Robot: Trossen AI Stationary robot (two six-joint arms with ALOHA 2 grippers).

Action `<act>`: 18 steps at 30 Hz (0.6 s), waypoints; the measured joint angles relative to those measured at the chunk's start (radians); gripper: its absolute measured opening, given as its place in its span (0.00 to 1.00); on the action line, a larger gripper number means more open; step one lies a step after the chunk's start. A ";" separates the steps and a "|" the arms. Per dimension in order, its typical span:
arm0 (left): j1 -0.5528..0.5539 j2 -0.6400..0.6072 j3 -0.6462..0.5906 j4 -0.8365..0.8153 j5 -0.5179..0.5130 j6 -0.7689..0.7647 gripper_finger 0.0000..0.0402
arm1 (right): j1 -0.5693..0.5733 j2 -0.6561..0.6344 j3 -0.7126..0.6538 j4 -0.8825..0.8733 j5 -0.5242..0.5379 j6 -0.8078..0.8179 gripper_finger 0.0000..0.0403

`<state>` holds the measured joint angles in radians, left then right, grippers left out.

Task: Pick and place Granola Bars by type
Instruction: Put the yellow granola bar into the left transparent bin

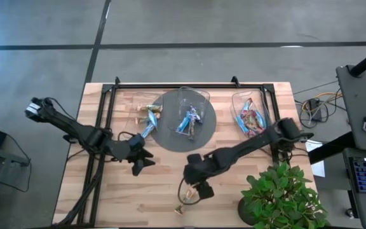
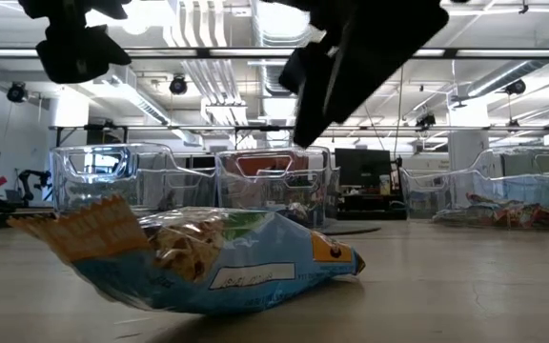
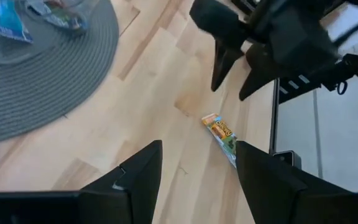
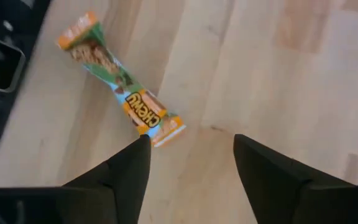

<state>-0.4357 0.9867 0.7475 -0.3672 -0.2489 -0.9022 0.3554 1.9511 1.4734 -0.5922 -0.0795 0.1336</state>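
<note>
The granola bar in the orange, green and pale-blue foil wrapper (image 4: 118, 83) lies flat on the light wooden table (image 1: 246, 191), alone near the front edge at roughly 6 o'clock from the round grey woven mat (image 1: 170, 137). It touches nothing else. Further bars sit in the clear plastic bin on the mat (image 1: 192, 105), in the clear bin at 3 o'clock from the mat (image 1: 250, 105), and in another clear bin at the mat's 9 o'clock rim (image 1: 150, 114).

Handling judgement: the bar is light, and its glossy film is likely slippery. The crimped end seals are thin and floppy; the middle, where the wrapper bulges over the contents, is the firmest section. The contents probably crumble under hard pressure, so moderate force suits. Take hold across the narrow width at mid-length, jaws square to the long axis, which lies diagonally in the right wrist view. The low profile calls for the fingertips to reach almost to the wood.

The right gripper (image 4: 188, 155) hangs some way above the table beside one end of the bar, fingers apart and empty. The bar lies outside the gap, not between the fingers; its exact height above the wood is hard to judge.

The left gripper (image 3: 197, 165) waits at 7 o'clock from the mat, fingers partly open, holding nothing.
</note>
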 joint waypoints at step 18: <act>-0.025 0.023 0.000 -0.011 0.000 -0.010 0.46 | 0.051 0.184 0.155 -0.031 -0.036 -0.275 0.79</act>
<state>-0.4606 1.0092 0.7475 -0.3786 -0.2489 -0.9126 0.4065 2.1348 1.6287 -0.6229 -0.1157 -0.1416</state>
